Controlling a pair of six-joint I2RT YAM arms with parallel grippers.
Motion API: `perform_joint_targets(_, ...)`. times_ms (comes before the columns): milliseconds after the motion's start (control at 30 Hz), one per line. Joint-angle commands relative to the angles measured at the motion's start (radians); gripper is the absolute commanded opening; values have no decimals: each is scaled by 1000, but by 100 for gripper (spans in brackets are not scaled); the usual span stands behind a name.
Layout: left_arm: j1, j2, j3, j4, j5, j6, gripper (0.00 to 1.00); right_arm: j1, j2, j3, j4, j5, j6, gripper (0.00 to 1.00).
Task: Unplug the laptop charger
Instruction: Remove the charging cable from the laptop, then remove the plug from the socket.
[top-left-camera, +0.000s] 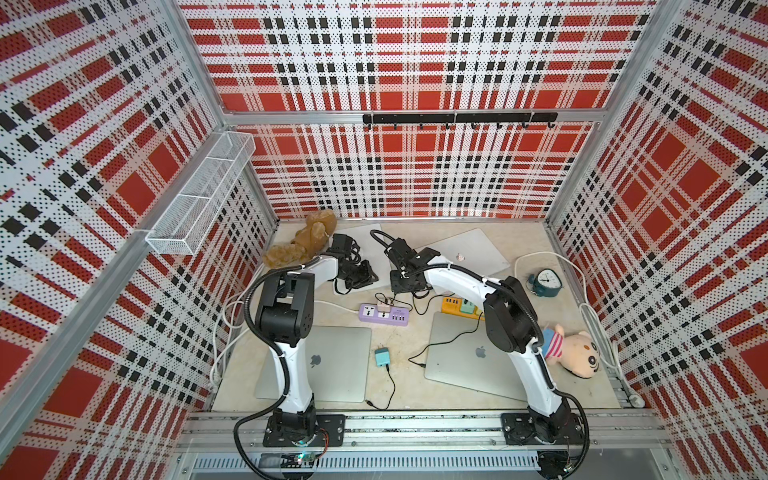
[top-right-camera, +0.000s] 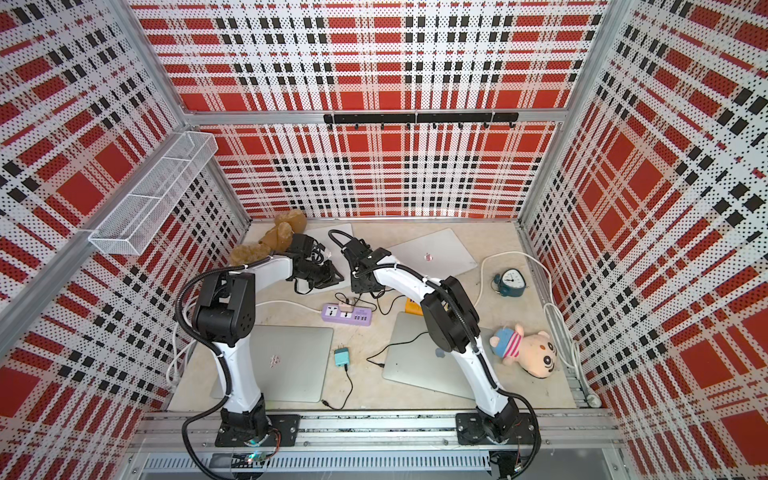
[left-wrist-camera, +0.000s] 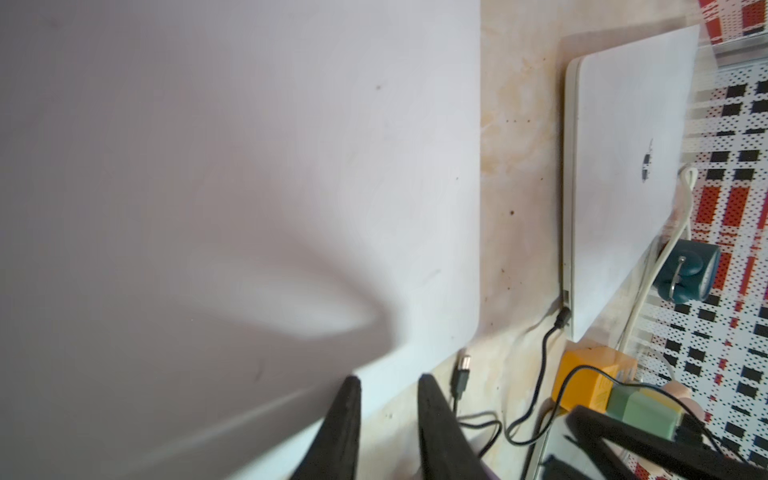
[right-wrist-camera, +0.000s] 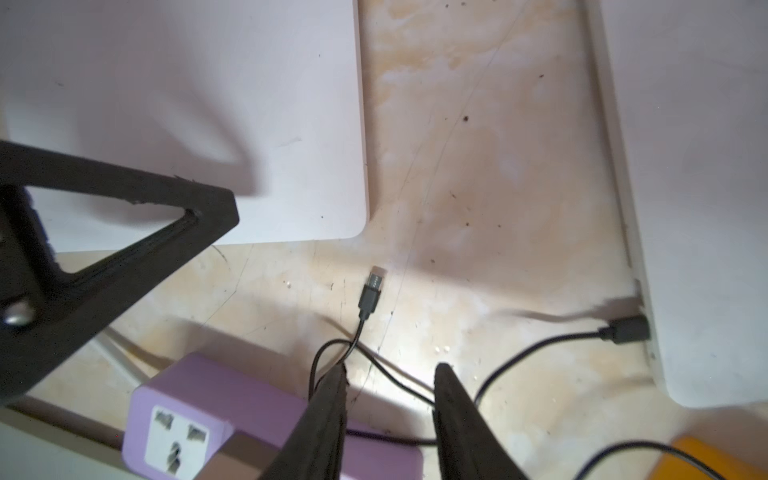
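- You are working in a robotics lab test cell: red, black and white plaid perforated wall panels (top-left-camera: 415, 174) in aluminium framing box in a beige marbled bench (top-left-camera: 411, 395).
- Your white-and-black left arm (top-left-camera: 291, 365) and right arm (top-left-camera: 536, 374) are bolted to a metal rail (top-left-camera: 415, 428).
- Staged props lie about: a closed silver laptop (top-left-camera: 336, 361), a pink plush toy (top-left-camera: 577, 349) and a purple power strip (top-left-camera: 384, 314).

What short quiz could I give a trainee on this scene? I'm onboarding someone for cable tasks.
1. True or false: the right gripper is clamped on the loose black cable connector lying on the beige tabletop.
2. The boxy plastic power strip is: A purple, B green, C red?
3. Fill in: the second black plug sits in the edge of a closed white ____.
Key: 1 false, its jaws stand open and empty; 2 A; 3 laptop.
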Motion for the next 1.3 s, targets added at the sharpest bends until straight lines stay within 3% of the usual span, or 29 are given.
perform_joint_targets(0,-4,-92,-22,-54,-69,21,34,-2,-103,-54,50,22,24,38)
perform_joint_targets(433,-49,-366,-123,-112,-266,57,49,-3,-349,-383,240,-44,83,40)
perform_joint_targets(700,-147,-519,-218,-107,-358,37,54,0,-515,-625,392,-99,109,41)
perform_joint_targets(1000,-271,-591,-284,-88,-458,-29,61,1,-603,-786,485,-107,114,42)
perform_joint_targets(1267,-348,-595,-300,-86,-512,-51,65,1,-608,-827,515,-128,109,42)
